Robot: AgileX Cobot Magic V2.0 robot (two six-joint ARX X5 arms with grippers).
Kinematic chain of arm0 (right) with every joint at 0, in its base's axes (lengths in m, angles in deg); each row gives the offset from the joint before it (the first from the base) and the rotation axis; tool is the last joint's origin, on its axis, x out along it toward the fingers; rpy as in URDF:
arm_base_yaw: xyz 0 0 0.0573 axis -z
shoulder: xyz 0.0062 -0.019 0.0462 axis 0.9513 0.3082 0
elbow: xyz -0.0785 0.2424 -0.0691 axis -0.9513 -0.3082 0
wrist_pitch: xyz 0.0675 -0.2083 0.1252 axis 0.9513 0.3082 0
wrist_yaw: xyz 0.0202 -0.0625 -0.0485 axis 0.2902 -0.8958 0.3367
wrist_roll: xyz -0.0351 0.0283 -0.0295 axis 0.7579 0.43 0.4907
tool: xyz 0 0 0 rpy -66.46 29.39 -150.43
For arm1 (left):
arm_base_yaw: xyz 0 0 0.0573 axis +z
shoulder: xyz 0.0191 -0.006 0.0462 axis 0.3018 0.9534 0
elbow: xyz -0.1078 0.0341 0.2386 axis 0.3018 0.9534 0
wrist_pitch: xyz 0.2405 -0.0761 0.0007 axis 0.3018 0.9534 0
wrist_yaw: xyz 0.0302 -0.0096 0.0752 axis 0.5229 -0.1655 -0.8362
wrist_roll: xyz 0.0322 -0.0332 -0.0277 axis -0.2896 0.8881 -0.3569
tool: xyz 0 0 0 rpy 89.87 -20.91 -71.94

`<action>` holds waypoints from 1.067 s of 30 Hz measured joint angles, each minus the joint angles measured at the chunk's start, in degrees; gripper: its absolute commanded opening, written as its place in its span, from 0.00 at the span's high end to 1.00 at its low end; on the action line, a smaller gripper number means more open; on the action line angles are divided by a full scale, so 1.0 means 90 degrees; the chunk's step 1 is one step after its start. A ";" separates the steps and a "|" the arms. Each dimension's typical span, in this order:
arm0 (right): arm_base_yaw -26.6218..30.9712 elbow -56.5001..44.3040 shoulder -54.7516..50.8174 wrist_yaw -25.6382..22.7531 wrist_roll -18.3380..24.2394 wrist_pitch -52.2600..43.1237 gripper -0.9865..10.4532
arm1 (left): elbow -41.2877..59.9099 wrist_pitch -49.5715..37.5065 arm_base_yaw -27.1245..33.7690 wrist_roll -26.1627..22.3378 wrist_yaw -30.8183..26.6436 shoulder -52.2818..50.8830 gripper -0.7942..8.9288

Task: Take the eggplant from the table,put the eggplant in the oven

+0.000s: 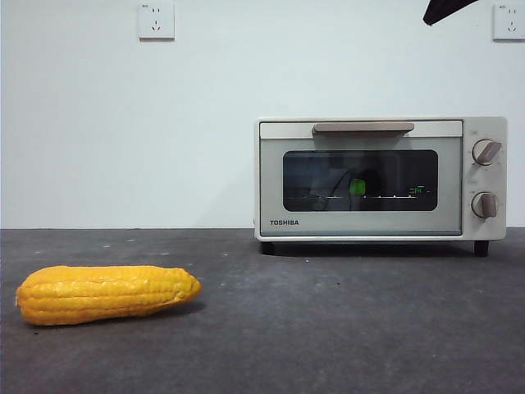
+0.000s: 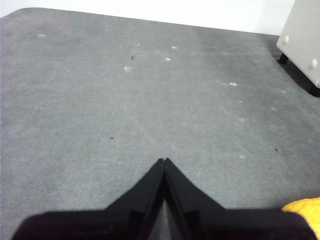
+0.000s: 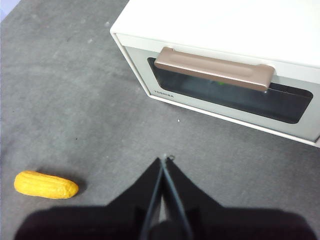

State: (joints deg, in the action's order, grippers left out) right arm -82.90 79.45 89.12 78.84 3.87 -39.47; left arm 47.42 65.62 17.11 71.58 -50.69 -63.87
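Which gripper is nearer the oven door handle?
Right. The right gripper hovers above the table just in front of the oven's handle; the left gripper is off beside the corn.

a yellow-orange corn cob (image 1: pixel 107 293) lies on its side at the front left, its tapered tip pointing right, with a soft shadow under it. behind everything stands a plain white wall (image 1: pixel 123 131) carrying two white outlets, one (image 1: pixel 156 20) high on the left and another (image 1: pixel 509 21) at the top right edge.
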 measured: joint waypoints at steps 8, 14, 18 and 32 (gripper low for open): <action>0.0002 0.0000 -0.0772 -0.1117 0.0240 0.0017 0.91 | 0.0000 0.0000 0.0000 0.0000 0.0000 0.0000 0.92; 0.0002 0.0000 -0.1870 -0.1683 0.0308 0.0034 0.91 | 0.0000 0.0000 0.0000 0.0000 0.0000 0.0000 0.92; 0.0117 0.0000 -0.2528 -0.1897 0.0311 0.0362 0.91 | 0.0000 0.0000 0.0000 0.0000 0.0000 0.0000 0.92; 0.1049 -0.0872 -0.4534 -0.1923 0.0311 0.0831 0.91 | 0.0000 0.0000 0.0000 0.0000 0.0000 0.0000 0.92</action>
State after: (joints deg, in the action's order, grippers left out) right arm -73.46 71.60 48.32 61.53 6.67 -31.99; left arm 47.42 65.62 17.11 71.58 -50.69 -63.87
